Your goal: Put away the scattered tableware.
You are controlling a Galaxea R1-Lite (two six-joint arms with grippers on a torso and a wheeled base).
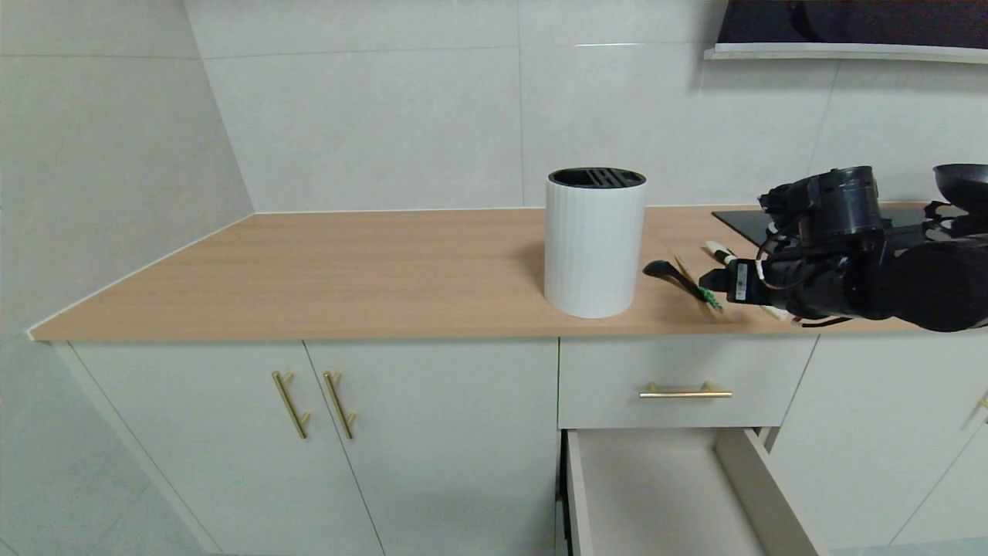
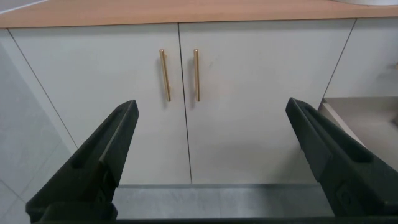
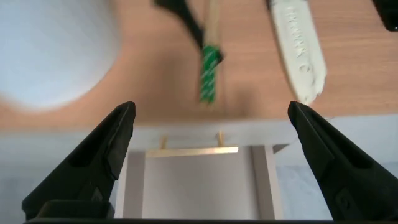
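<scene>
A black spoon [image 1: 662, 270] and a wooden chopstick with a green patterned end [image 1: 701, 292] lie on the wooden counter [image 1: 370, 270], right of a white ribbed utensil holder [image 1: 594, 243] with a black slotted top. A white-handled utensil [image 1: 721, 252] lies just beyond them. My right gripper [image 1: 708, 281] hovers open over the counter's front edge, close above the chopstick [image 3: 209, 74], with the spoon [image 3: 183, 15] and white utensil [image 3: 301, 50] ahead of its fingers [image 3: 118, 143]. My left gripper [image 2: 211, 162] is open and low, facing the cabinet doors.
A drawer [image 1: 664, 494] stands pulled open under the counter, below the right gripper, with a shut drawer with a gold handle [image 1: 685, 392] above it. A black cooktop [image 1: 760, 220] and a dark pan [image 1: 961, 181] are at the far right. Gold-handled double doors [image 2: 180, 74] are on the left.
</scene>
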